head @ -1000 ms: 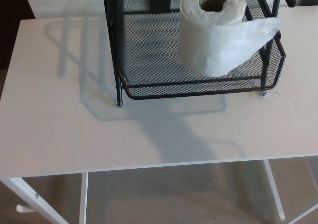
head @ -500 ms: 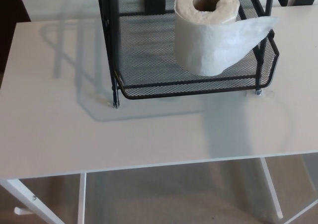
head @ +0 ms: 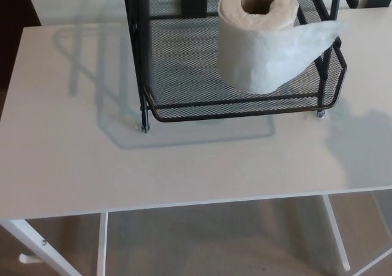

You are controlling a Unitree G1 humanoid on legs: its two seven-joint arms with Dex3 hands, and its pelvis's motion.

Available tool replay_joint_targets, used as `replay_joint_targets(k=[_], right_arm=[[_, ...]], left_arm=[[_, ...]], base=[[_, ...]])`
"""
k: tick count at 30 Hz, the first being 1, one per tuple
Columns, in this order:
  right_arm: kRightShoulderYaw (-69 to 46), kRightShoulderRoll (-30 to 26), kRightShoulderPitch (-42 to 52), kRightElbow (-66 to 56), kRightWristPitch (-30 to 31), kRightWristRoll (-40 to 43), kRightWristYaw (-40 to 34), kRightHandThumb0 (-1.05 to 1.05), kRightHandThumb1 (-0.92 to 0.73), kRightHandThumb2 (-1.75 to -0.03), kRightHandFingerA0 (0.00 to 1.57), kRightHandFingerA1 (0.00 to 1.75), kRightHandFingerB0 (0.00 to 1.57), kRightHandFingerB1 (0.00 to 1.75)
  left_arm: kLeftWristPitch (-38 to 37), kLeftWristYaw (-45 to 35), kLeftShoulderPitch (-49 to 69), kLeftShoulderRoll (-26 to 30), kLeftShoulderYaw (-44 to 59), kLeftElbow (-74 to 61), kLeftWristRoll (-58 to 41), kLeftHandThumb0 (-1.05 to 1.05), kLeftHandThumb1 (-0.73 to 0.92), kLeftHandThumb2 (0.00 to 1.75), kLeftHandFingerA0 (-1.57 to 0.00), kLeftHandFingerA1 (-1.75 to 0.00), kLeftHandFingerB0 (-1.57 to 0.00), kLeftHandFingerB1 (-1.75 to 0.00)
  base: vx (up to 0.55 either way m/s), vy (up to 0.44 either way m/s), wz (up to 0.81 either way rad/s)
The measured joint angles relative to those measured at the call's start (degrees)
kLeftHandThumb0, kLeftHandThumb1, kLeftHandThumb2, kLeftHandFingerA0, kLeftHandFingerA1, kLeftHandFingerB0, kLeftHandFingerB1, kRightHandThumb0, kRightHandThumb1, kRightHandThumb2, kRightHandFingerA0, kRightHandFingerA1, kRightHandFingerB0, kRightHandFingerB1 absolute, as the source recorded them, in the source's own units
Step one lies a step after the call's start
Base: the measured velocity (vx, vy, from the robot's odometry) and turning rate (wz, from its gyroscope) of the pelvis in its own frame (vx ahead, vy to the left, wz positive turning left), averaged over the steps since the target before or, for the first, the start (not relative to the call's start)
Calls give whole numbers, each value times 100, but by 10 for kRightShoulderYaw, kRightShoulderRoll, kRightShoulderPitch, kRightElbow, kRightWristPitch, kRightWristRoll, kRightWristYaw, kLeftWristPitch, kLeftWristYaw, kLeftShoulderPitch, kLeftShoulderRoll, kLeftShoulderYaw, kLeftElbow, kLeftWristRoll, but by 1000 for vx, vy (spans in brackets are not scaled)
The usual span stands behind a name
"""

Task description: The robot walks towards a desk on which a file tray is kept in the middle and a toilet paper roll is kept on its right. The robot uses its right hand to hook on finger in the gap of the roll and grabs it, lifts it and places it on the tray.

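**Roll in tray, hands out of view: notes on the retreat**

Desk [head: 67,166]: white top, nothing on it at 9 o'clock of the view. Tray [head: 214,112]: black mesh, at 12 o'clock, with its front rim parallel to the desk's near edge and an upright frame on its left side.

Roll [head: 257,46] stood on end inside the tray, on the mesh floor at the tray's right half, roughly 1 o'clock of the view. Its core [head: 257,5] faced up. A loose tail [head: 315,34] ran off toward 3 o'clock and lay over the tray's right rim.

Neither hand showed, so finger state could not be told. A soft shadow [head: 361,147] lay on the desk at 3 o'clock; its source was out of view.

Judgement: placement looked complete, and only a clean withdrawal remained. To do it well, the right hand should clear upward first, then out toward 3 o'clock, staying above the tail. A snag there could tip the roll or drag it to the rim. It should also stay off the tray's right wall, since a nudge could shift the tray.
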Motion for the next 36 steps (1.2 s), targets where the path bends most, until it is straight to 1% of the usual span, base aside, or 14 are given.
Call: replay_joint_targets(k=[1,3,7,8,9,10,11,15,21,22,26,27,28,36], right_arm=[[-11,4,11,3,0,2,-3,-32,-68,-59,37,132,27,31],[-43,19,43,15,0,9,-14,-31,-68,-59,37,132,26,34],[-101,48,91,36,0,22,-37,-39,-65,-59,41,114,27,31],[-116,59,105,42,0,24,-44,-33,-67,-61,24,75,22,30],[-129,68,116,47,0,25,-50,-20,-52,-97,30,66,10,49],[-142,79,127,53,0,27,-57,-25,-70,-60,28,80,22,32],[-154,88,138,60,0,29,-64,-40,-79,-63,52,111,7,28],[-176,127,189,82,0,30,-95,-36,-80,-66,34,68,19,32],[-160,185,285,94,-2,15,-148,-26,-55,-57,70,53,40,36],[-152,189,298,100,-2,12,-157,-34,-59,-58,52,57,38,34],[-124,197,333,120,-3,-1,-185,-30,-60,-58,49,54,35,34],[-107,200,351,132,-4,-7,-203,-43,-78,-63,21,47,26,33],[-102,204,360,141,-5,-8,-213,-32,-63,-112,1,52,0,50],[-103,239,373,209,-5,1,-272,-32,-63,-112,1,52,0,50]], left_arm=[[0,0,0,0,0,0,0,-70,84,65,-42,-51,-31,-40],[0,0,-1,0,0,0,0,-69,84,65,-44,-52,-32,-40],[0,0,-3,-1,0,0,0,-69,85,65,-45,-52,-32,-41],[0,0,-3,-1,0,0,0,-69,85,65,-45,-52,-32,-41],[0,0,-3,-1,0,0,0,-69,85,65,-43,-51,-31,-41],[0,0,-3,-1,0,0,0,-70,84,65,-43,-50,-31,-40],[0,0,-4,-1,0,0,0,-68,85,65,-42,-50,-30,-40],[0,0,-5,-1,0,0,-1,-68,86,66,-44,-49,-32,-40],[0,0,-5,-1,1,0,-1,-70,86,65,-45,-51,-34,-41],[0,0,-5,-1,1,0,-1,-71,86,66,-46,-51,-33,-41],[0,0,-5,-1,1,0,-1,-72,88,66,-43,-51,-31,-41],[0,0,-4,-1,1,0,-1,-73,88,66,-43,-50,-31,-40],[0,0,-5,-1,1,0,-1,-72,88,66,-42,-52,-30,-41],[0,0,-5,-1,2,0,-1,-73,88,66,-39,-52,-28,-40]], base=[[0,0,0],[0,0,0],[0,0,0],[0,0,0],[0,0,0],[0,0,0],[0,0,0],[0,0,0],[0,0,0],[0,0,0],[0,0,0],[0,0,0],[0,0,0],[0,0,0]])
